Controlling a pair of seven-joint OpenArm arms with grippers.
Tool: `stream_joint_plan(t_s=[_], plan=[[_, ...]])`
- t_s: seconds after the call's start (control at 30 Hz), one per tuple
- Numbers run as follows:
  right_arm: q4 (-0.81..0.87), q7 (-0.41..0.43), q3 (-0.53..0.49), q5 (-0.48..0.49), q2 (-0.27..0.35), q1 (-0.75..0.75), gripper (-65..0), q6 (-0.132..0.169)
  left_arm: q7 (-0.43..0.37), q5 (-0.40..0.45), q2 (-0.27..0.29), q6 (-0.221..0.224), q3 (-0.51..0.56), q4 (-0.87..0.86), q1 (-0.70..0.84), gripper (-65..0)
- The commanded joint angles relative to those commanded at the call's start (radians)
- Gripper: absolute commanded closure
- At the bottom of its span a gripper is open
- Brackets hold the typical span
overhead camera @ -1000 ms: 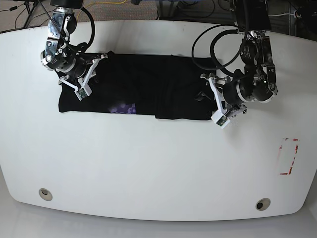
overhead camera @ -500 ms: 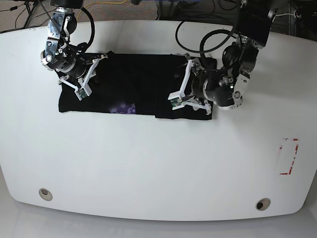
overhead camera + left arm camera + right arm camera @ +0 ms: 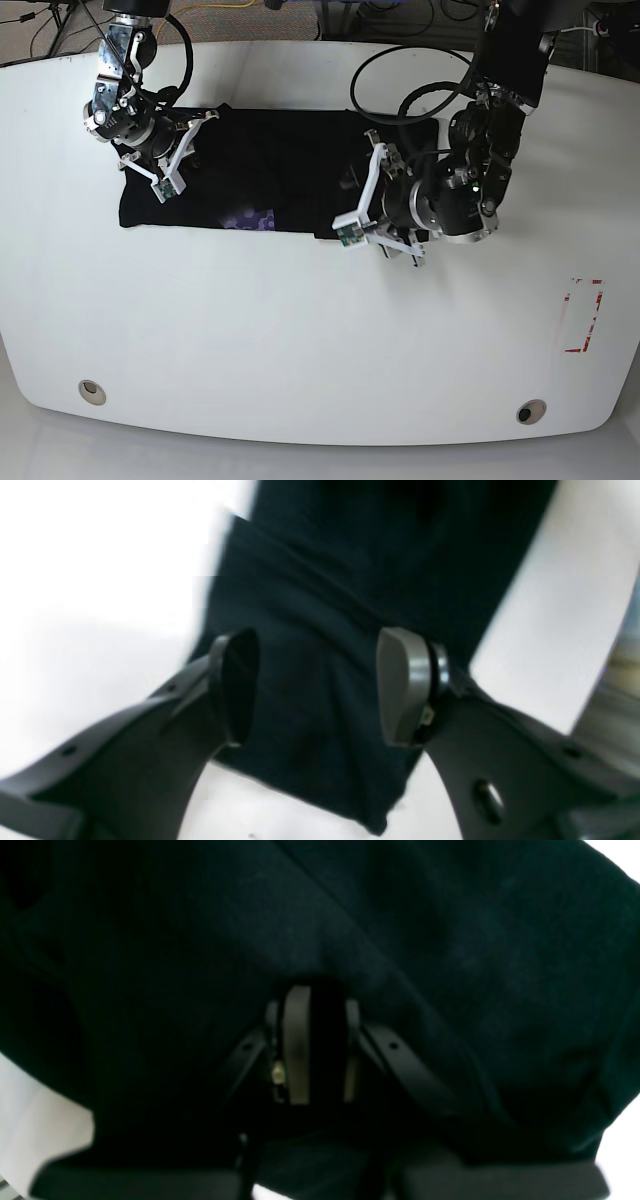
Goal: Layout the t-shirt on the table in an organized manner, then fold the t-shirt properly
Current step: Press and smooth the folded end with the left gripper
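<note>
The black t-shirt (image 3: 270,185) lies folded into a long band across the far half of the white bench (image 3: 300,340). The left claw (image 3: 320,685) gapes wide over its cloth. The right claw (image 3: 320,1045) pinches a fold of the shirt.

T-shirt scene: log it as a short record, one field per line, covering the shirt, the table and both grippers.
t-shirt: black, lying as a long folded band across the far half of the table; purple patch showing at its near edge
table: white, red-marked patch at one near corner
left gripper: open, fingers straddling the cloth near the band's end, nothing clamped
right gripper: nearly closed, pinching black cloth at the opposite end
fold state: not finished
</note>
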Motion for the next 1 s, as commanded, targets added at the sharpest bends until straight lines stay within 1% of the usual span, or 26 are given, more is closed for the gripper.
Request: stream_joint_plan(t_s=[0.07, 0.23, 0.3, 0.33, 0.43, 0.5, 0.63, 0.73, 0.8, 0.87, 1.0], plan=[[0.000, 0.000, 0.000, 0.000, -0.002, 0.000, -7.9, 0.000, -0.031, 0.002, 0.000, 0.000, -0.051, -0.012, 0.020, -29.3], [0.000, 0.000, 0.000, 0.000, -0.003, 0.002, -7.9, 0.000, -0.118, 0.002, -0.008, 0.000, -0.124, -0.049, 0.058, -23.9], [0.000, 0.000, 0.000, 0.000, -0.003, 0.002, -7.9, 0.000, -0.147, 0.002, -0.008, 0.000, -0.143, -0.066, 0.078, -20.1], [0.000, 0.000, 0.000, 0.000, -0.003, 0.002, -7.9, 0.000, -0.164, 0.002, -0.008, 0.000, -0.150, -0.080, 0.091, -16.0], [0.000, 0.000, 0.000, 0.000, -0.003, 0.006, -7.9, 0.000, -0.170, 0.002, -0.015, 0.000, -0.150, -0.106, 0.104, -8.6], [0.000, 0.000, 0.002, 0.000, -0.003, 0.017, -7.9, 0.000, -0.170, 0.002, -0.020, 0.000, -0.149, -0.126, 0.112, -6.5], [0.000, 0.000, 0.003, 0.000, -0.003, 0.021, -7.9, 0.000, -0.189, 0.002, -0.021, 0.000, -0.155, -0.146, 0.135, -6.4], [0.000, 0.000, 0.003, 0.000, -0.003, 0.026, -7.9, 0.000, -0.226, 0.002, -0.023, 0.000, -0.157, -0.152, 0.153, -6.4], [0.000, 0.000, 0.003, 0.000, -0.003, 0.028, -7.9, 0.000, -0.245, 0.003, -0.038, 0.000, -0.157, -0.152, 0.167, -6.4], [0.000, 0.000, 0.003, 0.000, -0.003, 0.037, -7.9, 0.000, -0.265, 0.018, -0.058, 0.000, -0.157, -0.155, 0.178, -6.4], [0.000, 0.000, 0.003, 0.000, -0.005, 0.054, -7.9, 0.000, -0.299, 0.060, -0.063, 0.000, -0.155, -0.189, 0.190, -6.4]])
